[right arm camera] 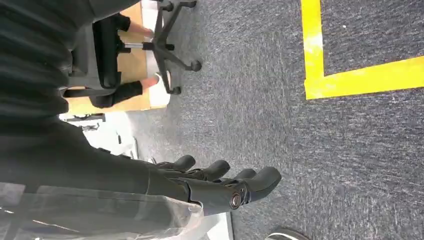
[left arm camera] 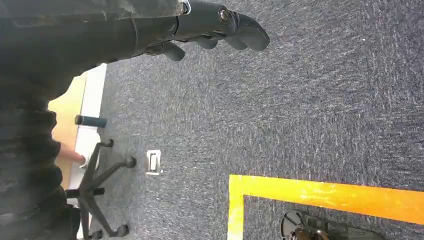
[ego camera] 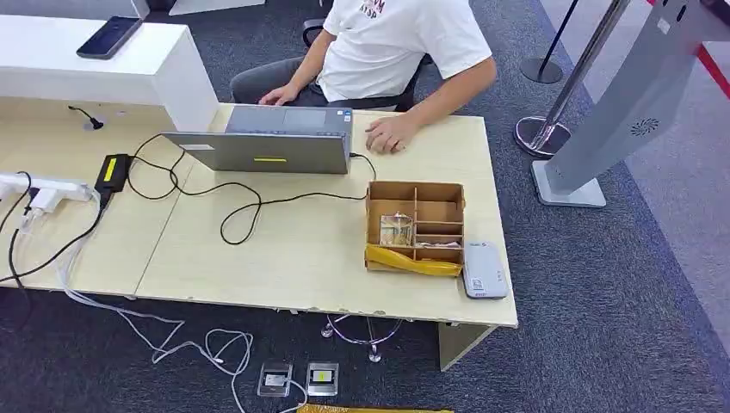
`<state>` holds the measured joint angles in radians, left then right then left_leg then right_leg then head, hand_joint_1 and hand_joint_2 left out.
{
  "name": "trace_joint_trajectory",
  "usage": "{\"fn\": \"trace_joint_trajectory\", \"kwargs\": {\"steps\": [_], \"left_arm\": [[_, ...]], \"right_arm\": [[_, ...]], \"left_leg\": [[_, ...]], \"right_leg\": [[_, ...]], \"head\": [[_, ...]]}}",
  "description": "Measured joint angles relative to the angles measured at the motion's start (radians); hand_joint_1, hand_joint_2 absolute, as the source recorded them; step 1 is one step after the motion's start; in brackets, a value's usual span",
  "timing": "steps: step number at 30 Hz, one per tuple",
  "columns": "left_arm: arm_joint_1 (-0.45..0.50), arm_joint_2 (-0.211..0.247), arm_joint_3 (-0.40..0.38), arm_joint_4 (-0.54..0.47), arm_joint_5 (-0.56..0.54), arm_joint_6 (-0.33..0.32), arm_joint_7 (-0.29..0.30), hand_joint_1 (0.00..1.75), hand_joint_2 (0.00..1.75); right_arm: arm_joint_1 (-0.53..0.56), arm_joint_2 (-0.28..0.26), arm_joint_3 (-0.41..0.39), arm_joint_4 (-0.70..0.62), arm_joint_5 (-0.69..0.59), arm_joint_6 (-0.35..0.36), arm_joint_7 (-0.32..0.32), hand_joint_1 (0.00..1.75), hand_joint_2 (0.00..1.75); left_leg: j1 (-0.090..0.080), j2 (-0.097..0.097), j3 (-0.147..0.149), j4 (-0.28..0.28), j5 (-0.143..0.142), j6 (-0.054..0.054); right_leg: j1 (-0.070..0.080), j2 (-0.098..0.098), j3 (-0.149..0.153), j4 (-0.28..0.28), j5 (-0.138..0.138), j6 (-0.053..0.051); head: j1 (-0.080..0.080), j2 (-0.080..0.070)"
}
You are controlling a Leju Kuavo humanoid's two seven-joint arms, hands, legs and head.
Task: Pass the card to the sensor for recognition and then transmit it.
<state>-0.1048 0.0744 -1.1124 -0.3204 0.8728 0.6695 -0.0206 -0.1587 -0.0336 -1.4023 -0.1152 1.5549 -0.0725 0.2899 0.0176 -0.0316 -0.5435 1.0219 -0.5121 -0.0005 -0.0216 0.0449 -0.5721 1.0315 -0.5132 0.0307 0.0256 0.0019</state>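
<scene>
A brown divided cardboard box (ego camera: 416, 225) sits on the light wood table (ego camera: 284, 258), with cards (ego camera: 396, 229) standing in one compartment and a yellow strip (ego camera: 411, 261) along its front. Beside its right front corner lies a white-grey card sensor (ego camera: 484, 270). My left hand (left arm camera: 215, 27) hangs over grey carpet, fingers apart and holding nothing. My right hand (right arm camera: 220, 182) also hangs above the carpet, fingers loosely spread and empty.
A person in a white shirt (ego camera: 396, 43) sits behind the table with one hand (ego camera: 392, 133) by a grey laptop (ego camera: 271, 142). Black cables (ego camera: 215, 194), a power strip (ego camera: 43, 188) and an adapter (ego camera: 112, 170) lie at left. A grey stand (ego camera: 620, 112) rises at right.
</scene>
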Motion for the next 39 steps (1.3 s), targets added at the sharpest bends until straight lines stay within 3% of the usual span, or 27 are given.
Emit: {"fn": "trace_joint_trajectory", "kwargs": {"steps": [39], "left_arm": [[0.0, 0.0, 0.0, 0.0, 0.018, 0.002, 0.01, 0.0, 1.75]], "right_arm": [[0.0, 0.002, 0.003, 0.0, 0.0, 0.003, 0.0, 0.0, 1.75]], "left_leg": [[0.0, 0.0, 0.0, 0.0, 0.0, 0.0]], "right_leg": [[0.0, 0.0, 0.0, 0.0, 0.0, 0.0]], "head": [[0.0, 0.0]]}}
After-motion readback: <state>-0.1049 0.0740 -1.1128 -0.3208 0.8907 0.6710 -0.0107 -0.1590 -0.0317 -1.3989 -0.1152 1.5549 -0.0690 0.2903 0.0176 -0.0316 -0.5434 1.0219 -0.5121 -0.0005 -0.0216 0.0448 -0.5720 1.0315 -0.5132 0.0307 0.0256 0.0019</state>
